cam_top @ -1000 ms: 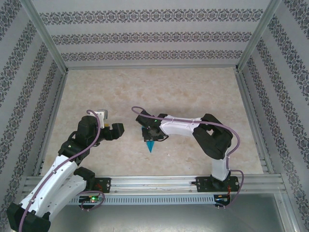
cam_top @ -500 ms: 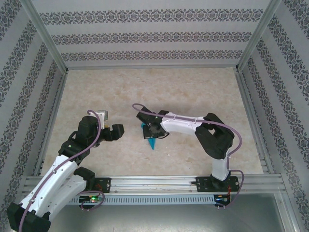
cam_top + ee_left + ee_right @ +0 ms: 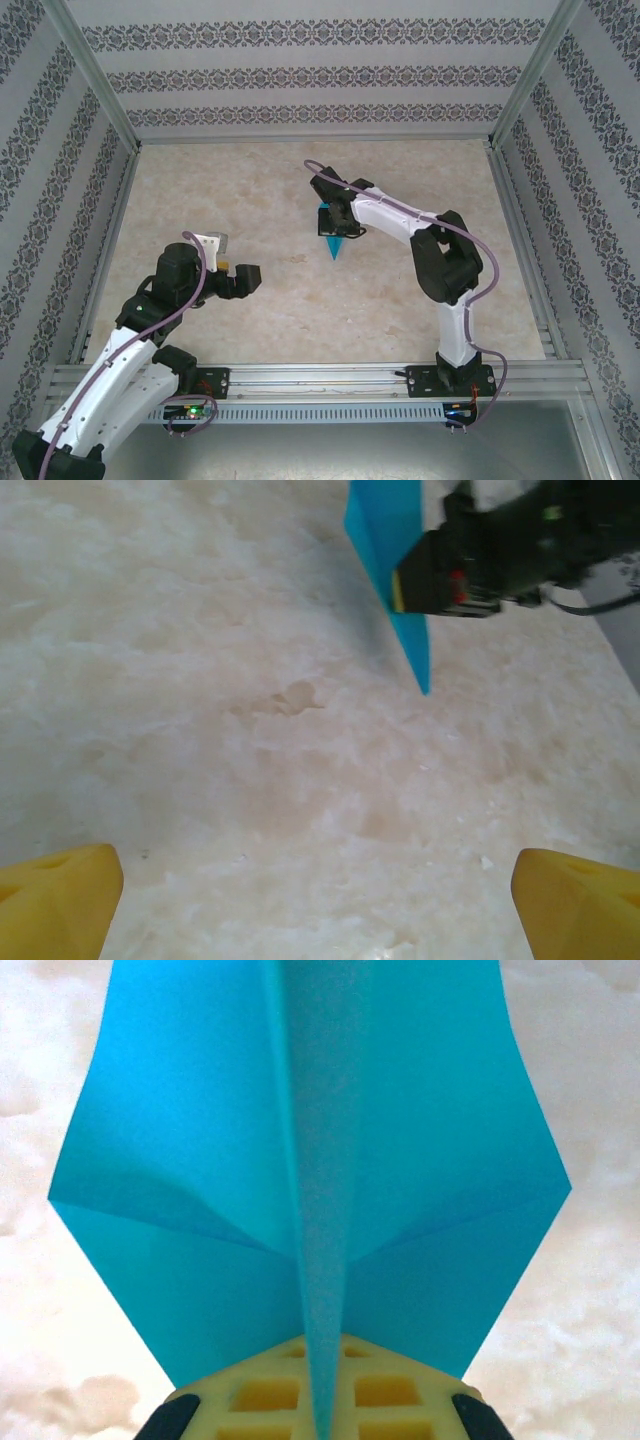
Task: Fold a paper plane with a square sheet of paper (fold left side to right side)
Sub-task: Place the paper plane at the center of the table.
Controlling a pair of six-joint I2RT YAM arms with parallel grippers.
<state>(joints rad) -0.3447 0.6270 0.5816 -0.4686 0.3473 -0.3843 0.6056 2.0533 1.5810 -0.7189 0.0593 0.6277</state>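
The right tool (image 3: 333, 224) is clamped fully shut on the paper plane (image 3: 334, 246), just above the middle of the overhead view. From its own camera the blue wings fan out to either side and the folded centre ridge runs straight down between the yellow pads (image 3: 300, 1395), so it is pinching the plane by the keel partway along. The pointed nose aims toward the bottom of the overhead frame. In the left wrist view the plane sits at the top, right of centre, nose down. It looks to be hanging clear of the table (image 3: 250, 180), though I can't be sure the tip isn't brushing it.

The left tool (image 3: 243, 279) sits at the left of centre, well apart from the plane, spread as wide as it goes with nothing in it.

I'd guess the plane weighs next to nothing and is limp everywhere but along its creases. The wings would bend or crumple under any push, and a hard squeeze could flatten the folds. The layered centre ridge looks like the stiffest place, and the right one to hold. Smooth paper may slide between the pads if the arm swings fast.
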